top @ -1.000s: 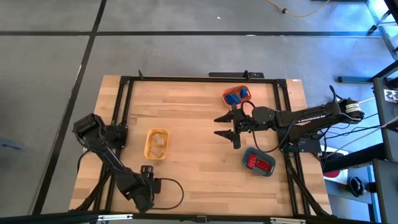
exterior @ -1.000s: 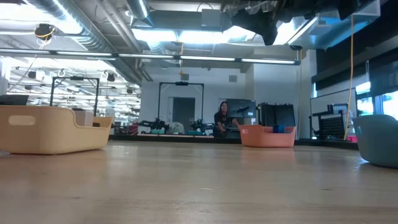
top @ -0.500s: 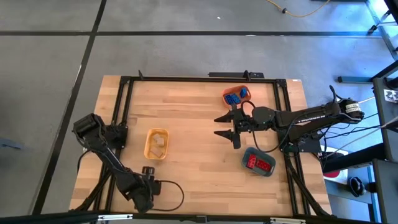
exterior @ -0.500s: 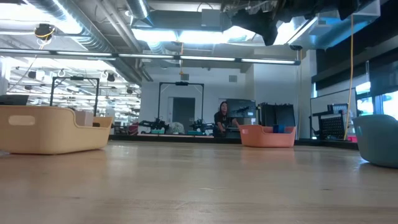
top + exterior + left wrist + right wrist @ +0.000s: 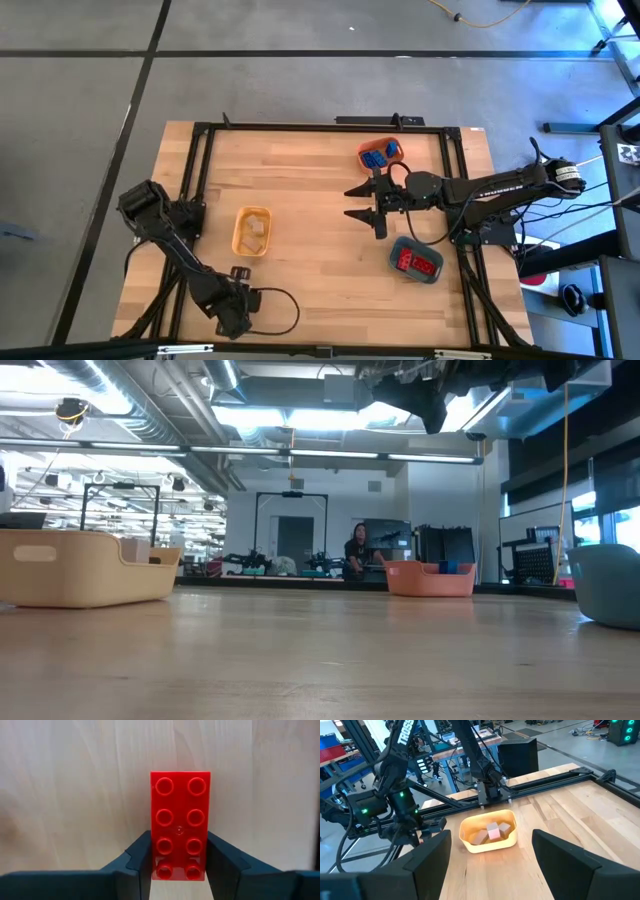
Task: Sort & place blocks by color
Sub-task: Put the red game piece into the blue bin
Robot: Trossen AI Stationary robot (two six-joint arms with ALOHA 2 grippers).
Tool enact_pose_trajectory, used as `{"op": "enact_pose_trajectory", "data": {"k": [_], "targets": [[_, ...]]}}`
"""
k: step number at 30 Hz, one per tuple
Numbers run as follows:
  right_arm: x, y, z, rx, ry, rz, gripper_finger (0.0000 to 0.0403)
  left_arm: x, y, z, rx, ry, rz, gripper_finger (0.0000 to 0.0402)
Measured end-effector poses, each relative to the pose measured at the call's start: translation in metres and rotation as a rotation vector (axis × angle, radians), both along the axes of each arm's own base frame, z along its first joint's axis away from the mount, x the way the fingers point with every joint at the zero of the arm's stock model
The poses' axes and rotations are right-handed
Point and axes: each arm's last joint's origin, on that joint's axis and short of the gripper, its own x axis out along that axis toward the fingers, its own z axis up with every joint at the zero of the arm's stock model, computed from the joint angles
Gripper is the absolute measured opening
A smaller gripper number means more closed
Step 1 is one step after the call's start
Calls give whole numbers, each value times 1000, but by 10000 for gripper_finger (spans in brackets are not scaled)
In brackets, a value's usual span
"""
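Observation:
A red block [image 5: 180,822] lies studs-up on the wooden table with my left gripper [image 5: 180,845] shut on its near end; from above, this gripper [image 5: 238,272] is at the near left of the table and covers the block. My right gripper [image 5: 362,203] hangs open above the table's right half, with nothing between its fingers [image 5: 430,855]. Beige blocks [image 5: 492,831] lie in the yellow tray [image 5: 252,230], blue blocks [image 5: 376,157] in the orange tray [image 5: 390,148], and red blocks [image 5: 414,263] in the slate-blue tray [image 5: 400,250]. My left gripper pinches the red block by its two long sides [image 5: 156,855], near one short end, between its two fingers [image 5: 137,862]. The fingers point down from above and lie across the block. The block is flat, studs up, on or just above the table.
A black frame [image 5: 200,180] runs along the table's left, far and right edges. A cable loop [image 5: 285,310] lies by the left arm near the front edge. Bare wood [image 5: 320,280] stretches between the trays. A person [image 5: 355,550] is in the room far behind the table.
My left arm has shifted slightly at the near left of the table, with its gripper staying over the same spot. The trays and blocks have not moved.

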Motion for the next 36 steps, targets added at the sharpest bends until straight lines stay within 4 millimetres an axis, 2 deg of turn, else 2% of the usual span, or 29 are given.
{"op": "enact_pose_trajectory", "data": {"k": [4, 9, 16, 22, 27, 31, 36], "targets": [[0, 0, 0, -1, 0, 0, 281, 1, 10, 22, -69, 4, -21, 129], [0, 0, 0, -2, 0, 0, 281, -1, 37, 70, -127, -110, -18, 129], [0, 0, 0, -2, 0, 0, 281, -1, 107, 138, -98, -421, 131, 129], [0, 0, 0, -2, 0, 0, 281, 5, 174, 174, 38, -679, 268, 129], [0, 0, 0, -3, -1, 0, 281, 21, 213, 194, 59, -874, 289, 129], [0, 0, 0, -2, -4, 0, 281, 35, 232, 203, -21, -993, 260, 129], [0, 0, 1, -23, -9, 4, 281, 47, 241, 181, -114, -1138, 279, 129]]}}
